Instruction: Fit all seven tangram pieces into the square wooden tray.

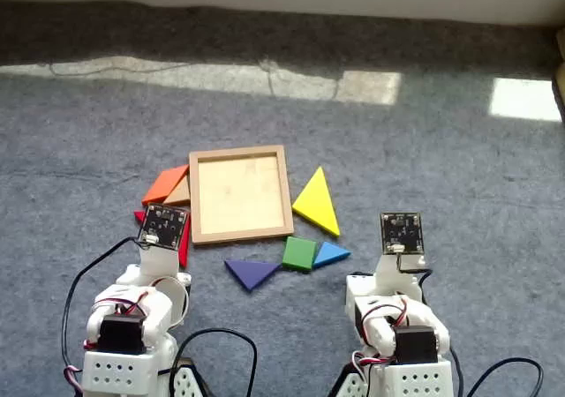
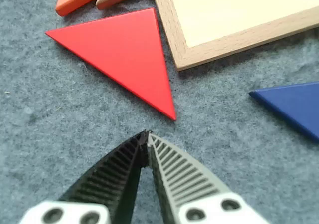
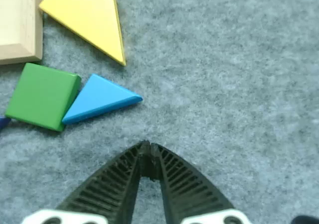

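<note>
The square wooden tray [image 1: 196, 194] lies in the middle of the grey carpet with nothing inside. On its left lie an orange piece [image 1: 163, 183], a plain wood piece [image 1: 179, 191] and a red triangle [image 2: 124, 55]. On its right is a yellow triangle [image 1: 318, 201]. Below it sit a dark blue triangle [image 1: 251, 272], a green square [image 1: 299, 253] and a light blue triangle [image 1: 331, 255]. My left gripper [image 2: 147, 134] is shut, empty, just short of the red triangle's tip. My right gripper [image 3: 148, 145] is shut, empty, near the light blue triangle [image 3: 99, 98].
Both arm bases stand at the near edge of the carpet, with black cables [image 1: 212, 340] looping beside them. A sunlit band [image 1: 265, 79] crosses the far carpet. Open carpet stretches to the right of the yellow triangle.
</note>
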